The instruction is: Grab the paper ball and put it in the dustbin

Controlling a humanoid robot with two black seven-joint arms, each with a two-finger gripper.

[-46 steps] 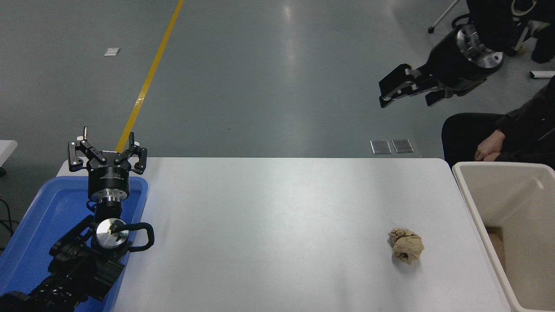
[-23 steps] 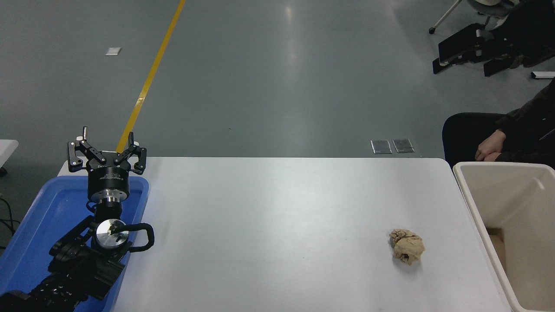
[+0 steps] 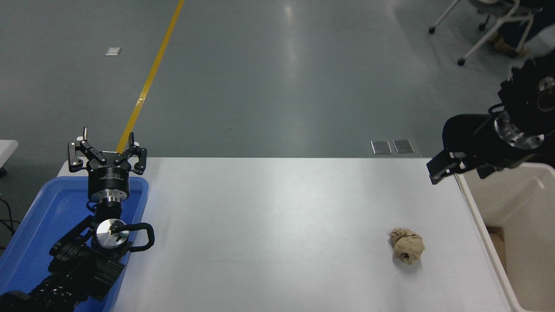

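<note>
Near right of table: paper ball [image 3: 406, 245], lying free
Right gripper [image 3: 459, 167]: above bin [image 3: 520, 203] far corner, finger state unclear
Left gripper [image 3: 107, 157]: parked, fingers spread

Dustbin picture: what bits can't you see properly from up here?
- The dustbin: in the head view its right side and near end are cut off by the picture's edges, and the right arm covers its far rim.
- The right gripper: dark against a dark shape behind it, so open or shut is unclear.
- The left gripper, open over the blue tray: its arm hides part of the tray.
</note>
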